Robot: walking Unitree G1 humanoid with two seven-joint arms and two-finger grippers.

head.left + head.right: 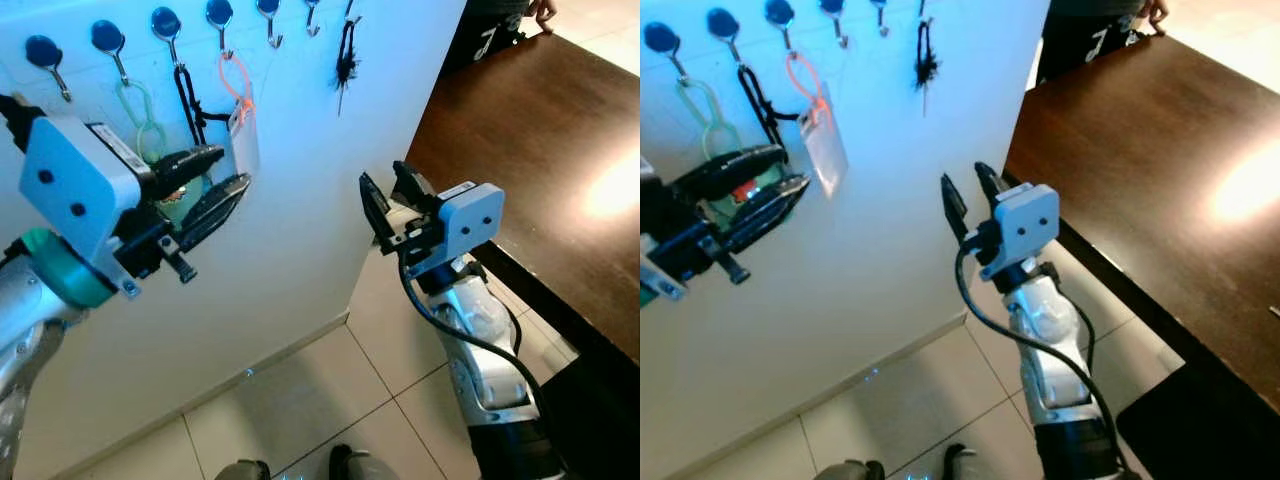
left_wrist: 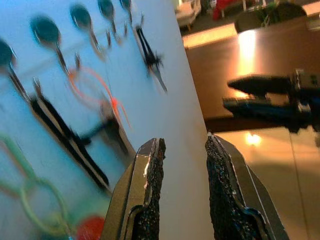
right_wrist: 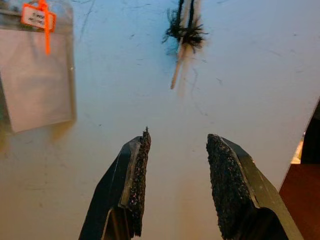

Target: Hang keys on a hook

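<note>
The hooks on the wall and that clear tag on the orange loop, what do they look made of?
The hooks look like polished metal: shiny round heads, thin curved stems. The clear tag seems a soft glossy plastic sleeve, see-through over a pale card. Its orange loop looks like thin plastic cord, though that is uncertain.

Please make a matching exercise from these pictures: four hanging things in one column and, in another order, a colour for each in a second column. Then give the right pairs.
Things
1. looped cord near the left pincer
2. strap beside that cord
3. loop carrying the clear card sleeve
4. tassel nearest the wall's edge

Colours
A. orange
B. black, with frayed strands
C. pale green
D. black, flat and plain

Pairs: 1-C, 2-D, 3-A, 4-B
</note>
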